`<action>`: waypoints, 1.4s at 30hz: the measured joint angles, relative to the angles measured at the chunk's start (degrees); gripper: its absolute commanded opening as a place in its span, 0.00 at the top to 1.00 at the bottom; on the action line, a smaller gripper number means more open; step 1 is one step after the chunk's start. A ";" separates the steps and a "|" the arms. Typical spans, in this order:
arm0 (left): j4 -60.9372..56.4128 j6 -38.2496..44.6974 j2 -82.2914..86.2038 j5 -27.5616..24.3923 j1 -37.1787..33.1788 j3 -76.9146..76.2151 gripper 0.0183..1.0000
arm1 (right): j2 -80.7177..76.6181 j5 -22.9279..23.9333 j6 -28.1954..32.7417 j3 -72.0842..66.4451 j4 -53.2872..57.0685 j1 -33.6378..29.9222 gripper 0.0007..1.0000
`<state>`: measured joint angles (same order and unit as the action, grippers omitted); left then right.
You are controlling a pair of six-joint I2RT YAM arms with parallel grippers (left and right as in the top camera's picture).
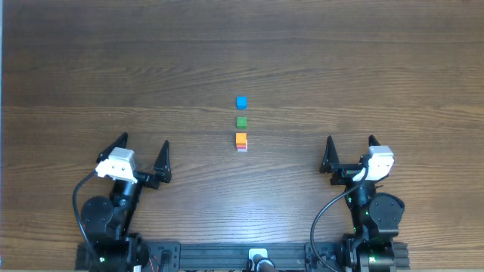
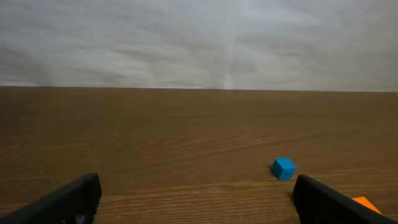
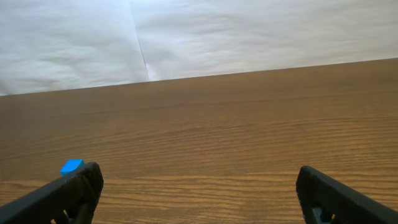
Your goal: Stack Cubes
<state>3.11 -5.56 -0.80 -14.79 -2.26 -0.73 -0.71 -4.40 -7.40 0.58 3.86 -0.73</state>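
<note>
Three cubes lie in a single line at the middle of the surface [image 1: 91, 68], running away from the arm bases. The blue cube [image 1: 241, 102] is farthest out, the green cube [image 1: 241, 122] is next, and the orange cube [image 1: 241, 139] is nearest the bases. Narrow gaps separate them and none touches another. A pink strip [image 1: 241, 148] shows at the orange cube's near edge. It looks like a further cube under the orange one, but the top view does not settle this.

The left wrist view shows the blue cube [image 2: 283, 168] resting flat on the surface. A corner of the orange cube [image 2: 367, 203] shows past one finger of that arm. The right wrist view shows the top of the blue cube [image 3: 72, 165] just above one of its own fingers [image 3: 68, 196].

The left end effector [image 1: 144, 145] sits well to the left of the cube line, slightly nearer the bases than the orange cube. Its fingers are spread wide apart and hold nothing. The right end effector [image 1: 350, 141] sits well to the right of the line at about the same depth. Its fingers are likewise wide apart and hold nothing. Neither end effector touches any cube.

Both arms are folded back close to their bases, with a black cable [image 1: 78, 198] looping beside each. The surface is dark wood grain. A white backdrop [image 2: 199, 37] stands at its far edge.
</note>
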 measured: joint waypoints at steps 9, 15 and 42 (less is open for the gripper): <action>0.00 0.00 0.00 -0.02 0.00 0.00 0.00 | 0.02 0.00 -0.02 0.00 0.00 0.02 0.01; 0.00 0.00 0.00 0.00 0.00 0.00 0.00 | 0.02 0.00 -0.09 0.00 0.00 0.02 0.01; 0.00 0.00 0.00 -0.02 0.00 0.00 0.00 | 0.00 -4.63 0.09 0.28 -3.98 0.00 0.01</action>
<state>3.11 -5.56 -0.80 -14.81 -2.26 -0.73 -0.71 -9.04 -7.31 0.86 -0.12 -0.73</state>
